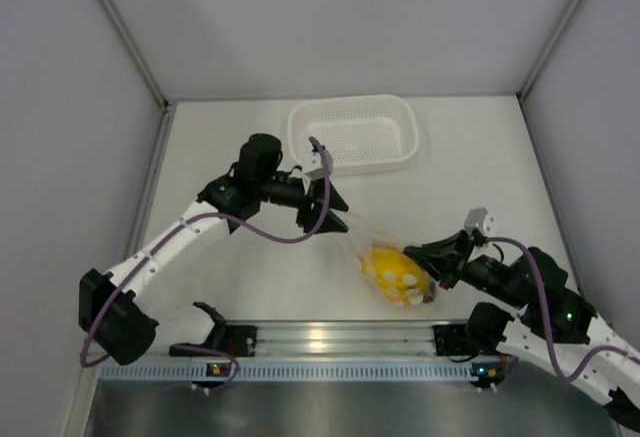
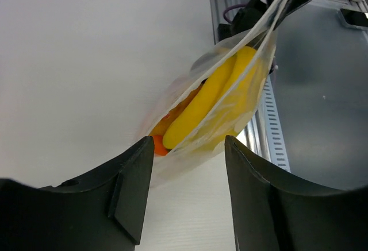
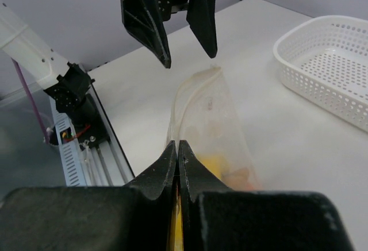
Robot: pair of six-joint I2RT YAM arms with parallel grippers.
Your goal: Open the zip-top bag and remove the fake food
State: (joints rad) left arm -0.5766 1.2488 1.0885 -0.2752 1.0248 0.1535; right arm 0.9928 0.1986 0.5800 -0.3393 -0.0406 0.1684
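My right pincer [image 3: 177,146]: clamped on clear dotted crinkly plastic zip-top bag [image 3: 214,119].
My left pincer [image 2: 188,143]: fingers spread, straddling bag's other end.
Contents: yellow plastic banana [image 2: 202,103] inside.

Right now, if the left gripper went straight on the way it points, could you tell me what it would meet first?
The zip-top bag: it lies just ahead between the fingers of the open left gripper, yellow banana inside. Depth is hard to judge; the right gripper clamps its far end.
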